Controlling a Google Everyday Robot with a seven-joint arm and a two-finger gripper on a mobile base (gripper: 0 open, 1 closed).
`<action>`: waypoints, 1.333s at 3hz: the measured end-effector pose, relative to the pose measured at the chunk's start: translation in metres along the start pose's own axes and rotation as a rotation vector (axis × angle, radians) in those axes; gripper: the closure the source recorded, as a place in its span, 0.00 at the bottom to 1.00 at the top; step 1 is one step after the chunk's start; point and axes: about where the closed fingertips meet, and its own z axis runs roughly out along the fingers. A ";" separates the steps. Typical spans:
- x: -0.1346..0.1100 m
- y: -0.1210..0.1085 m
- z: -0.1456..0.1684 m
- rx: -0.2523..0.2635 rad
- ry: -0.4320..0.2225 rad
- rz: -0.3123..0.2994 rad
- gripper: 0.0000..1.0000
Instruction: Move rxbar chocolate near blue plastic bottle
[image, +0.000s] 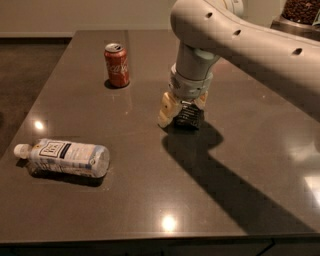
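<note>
The rxbar chocolate, a small black-wrapped bar, lies between the cream fingers of my gripper at the middle of the dark table, just at the table surface. The gripper is still closing on the bar, which is partly hidden by the wrist above it. The blue plastic bottle, clear with a white cap and a white-and-blue label, lies on its side near the front left, cap pointing left. It is well to the left of and nearer than the gripper.
A red soda can stands upright at the back left of the table. The arm reaches in from the upper right and casts a wide shadow toward the front right. The table's left and front edges are in view.
</note>
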 end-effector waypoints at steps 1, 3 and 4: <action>0.000 -0.006 0.001 0.004 0.007 0.024 0.47; -0.002 -0.005 -0.010 0.004 0.007 0.024 0.99; -0.008 -0.002 -0.015 -0.029 -0.006 -0.055 1.00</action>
